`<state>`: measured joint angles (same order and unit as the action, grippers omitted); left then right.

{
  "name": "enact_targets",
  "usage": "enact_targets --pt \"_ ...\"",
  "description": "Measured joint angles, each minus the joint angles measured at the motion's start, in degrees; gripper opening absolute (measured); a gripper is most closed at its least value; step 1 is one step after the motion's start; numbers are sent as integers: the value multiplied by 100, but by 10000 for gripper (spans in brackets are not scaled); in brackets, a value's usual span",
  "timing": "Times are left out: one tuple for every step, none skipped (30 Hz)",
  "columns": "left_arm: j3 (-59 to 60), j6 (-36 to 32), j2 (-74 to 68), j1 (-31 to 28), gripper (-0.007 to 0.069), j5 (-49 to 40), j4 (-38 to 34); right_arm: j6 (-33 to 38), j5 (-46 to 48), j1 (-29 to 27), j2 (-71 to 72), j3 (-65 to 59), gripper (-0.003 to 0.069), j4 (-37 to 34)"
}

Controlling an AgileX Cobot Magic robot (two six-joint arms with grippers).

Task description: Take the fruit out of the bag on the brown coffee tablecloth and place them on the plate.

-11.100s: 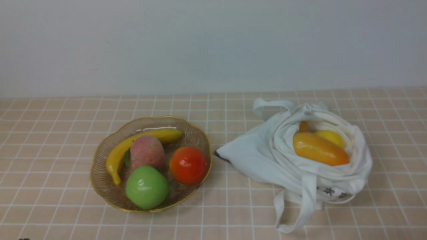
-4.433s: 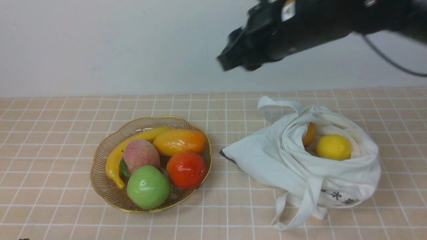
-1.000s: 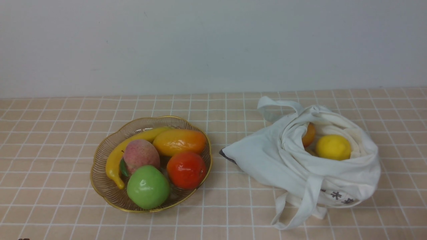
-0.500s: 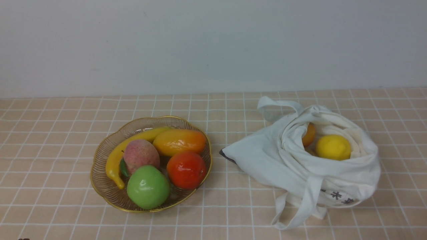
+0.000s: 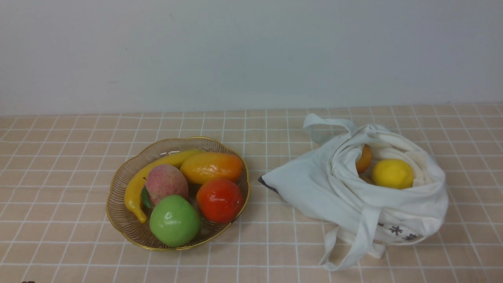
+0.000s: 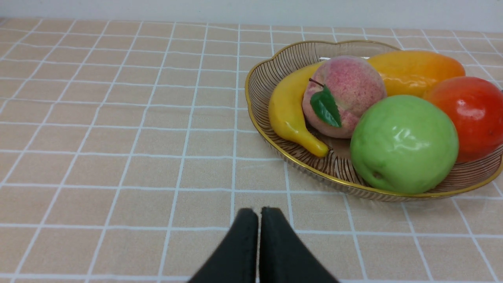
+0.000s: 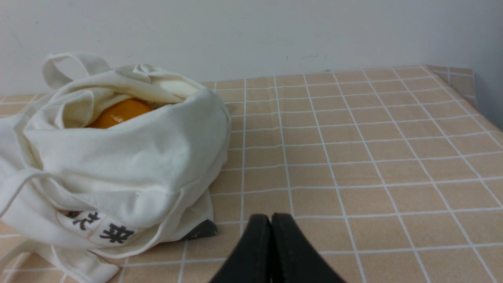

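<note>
Part of the tablecloth (image 5: 251, 255) is seen from the front; the plate (image 6: 259, 78) and bag (image 7: 129, 165) are viewed low and near by the wrists.

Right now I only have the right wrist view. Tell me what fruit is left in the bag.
Observer: The front view shows two, a lemon beside the small orange ball in the open mouth of the bag.
Operator: Report the plate.
Observer: The plate sits to the left of the bag, apart from it. It holds five fruits, the mango among them.
Operator: Give me the left hand.
Observer: The left hand is shut and empty, above the tablecloth short of the plate.
</note>
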<state>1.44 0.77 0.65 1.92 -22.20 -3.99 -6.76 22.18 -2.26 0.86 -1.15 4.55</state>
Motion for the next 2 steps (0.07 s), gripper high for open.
enact_targets --pt "0 0 0 0 -8 0 0 0 0 0 0 0 -14 0" --pt "0 0 0 0 -8 0 0 0 0 0 0 0 -14 0"
